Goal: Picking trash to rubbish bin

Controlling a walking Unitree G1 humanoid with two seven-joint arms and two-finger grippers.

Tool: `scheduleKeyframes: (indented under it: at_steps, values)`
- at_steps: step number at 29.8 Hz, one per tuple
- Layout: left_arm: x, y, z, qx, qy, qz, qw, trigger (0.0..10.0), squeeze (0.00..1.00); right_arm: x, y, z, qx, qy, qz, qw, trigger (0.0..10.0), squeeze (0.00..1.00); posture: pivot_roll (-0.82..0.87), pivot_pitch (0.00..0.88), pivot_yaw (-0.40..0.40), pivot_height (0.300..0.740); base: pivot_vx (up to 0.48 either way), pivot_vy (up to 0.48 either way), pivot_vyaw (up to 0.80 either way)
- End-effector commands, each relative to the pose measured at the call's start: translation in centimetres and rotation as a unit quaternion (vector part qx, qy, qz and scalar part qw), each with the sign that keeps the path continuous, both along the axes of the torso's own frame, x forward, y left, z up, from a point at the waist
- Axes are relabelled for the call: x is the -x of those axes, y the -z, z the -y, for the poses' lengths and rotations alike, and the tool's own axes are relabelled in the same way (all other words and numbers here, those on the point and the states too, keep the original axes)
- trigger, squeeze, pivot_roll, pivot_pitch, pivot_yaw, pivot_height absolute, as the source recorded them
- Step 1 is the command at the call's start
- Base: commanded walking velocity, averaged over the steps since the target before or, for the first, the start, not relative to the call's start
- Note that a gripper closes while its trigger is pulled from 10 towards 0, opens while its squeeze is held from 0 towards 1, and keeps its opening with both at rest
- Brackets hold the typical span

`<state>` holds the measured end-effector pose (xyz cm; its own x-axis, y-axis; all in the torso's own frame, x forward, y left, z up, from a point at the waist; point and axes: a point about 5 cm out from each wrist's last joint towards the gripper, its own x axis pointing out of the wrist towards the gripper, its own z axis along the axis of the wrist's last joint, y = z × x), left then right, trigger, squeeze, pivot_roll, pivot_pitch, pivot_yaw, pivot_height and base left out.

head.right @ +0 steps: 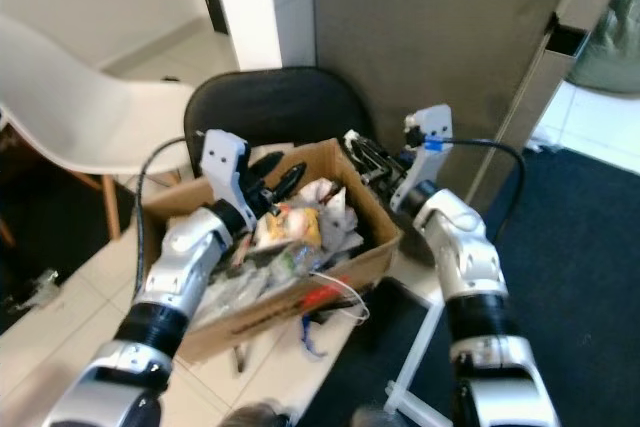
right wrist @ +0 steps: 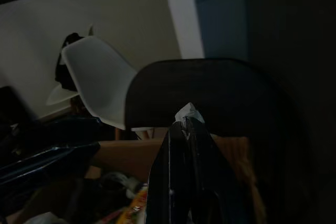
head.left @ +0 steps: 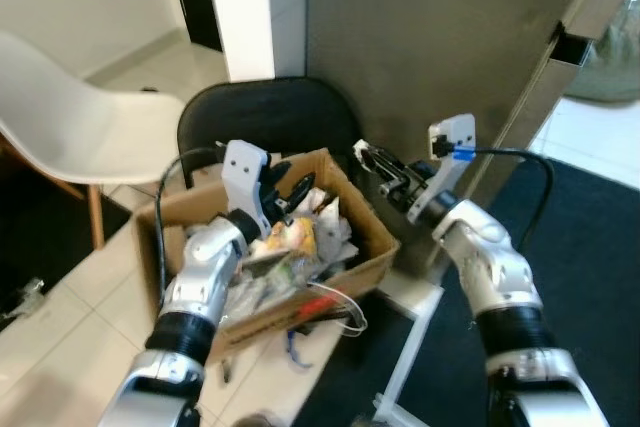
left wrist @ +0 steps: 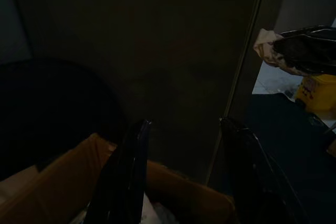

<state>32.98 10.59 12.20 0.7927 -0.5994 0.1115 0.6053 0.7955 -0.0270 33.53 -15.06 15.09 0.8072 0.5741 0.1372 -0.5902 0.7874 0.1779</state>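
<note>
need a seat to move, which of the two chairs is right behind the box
The black chair: its rounded back rises directly behind the cardboard box. The white chair stands off to the robot's left.

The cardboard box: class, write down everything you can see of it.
The cardboard box is brown, open-topped and heaped with mixed trash: wrappers, crumpled paper and plastic. It sits above the pale floor in front of a black chair. A thin wire loops over its front wall. The left gripper hovers open above the contents; the right gripper is by its far corner, pinching something white.
</note>
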Motion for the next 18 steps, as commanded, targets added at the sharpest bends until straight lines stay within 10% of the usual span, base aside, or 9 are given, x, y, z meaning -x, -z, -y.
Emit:
scheduleKeyframes:
  at_steps: [1, 18]
  values:
    - [0.04, 0.44, -0.31, -0.006, -0.004, -0.011, 1.000, 10.0, 0.00, 0.07, 0.31, -0.45, -0.001, -0.009, -0.008, 1.000, 10.0, 0.00, -0.08, 0.000, -0.005, 0.740, 0.000, 0.000, 0.00]
    - [0.04, 0.34, -0.33, -0.008, -0.002, -0.008, 1.000, 10.0, 0.00, 0.08, 0.24, -0.46, -0.003, -0.010, -0.008, 1.000, 10.0, 0.00, -0.08, 0.000, -0.002, 0.740, 0.000, 0.000, 0.00]
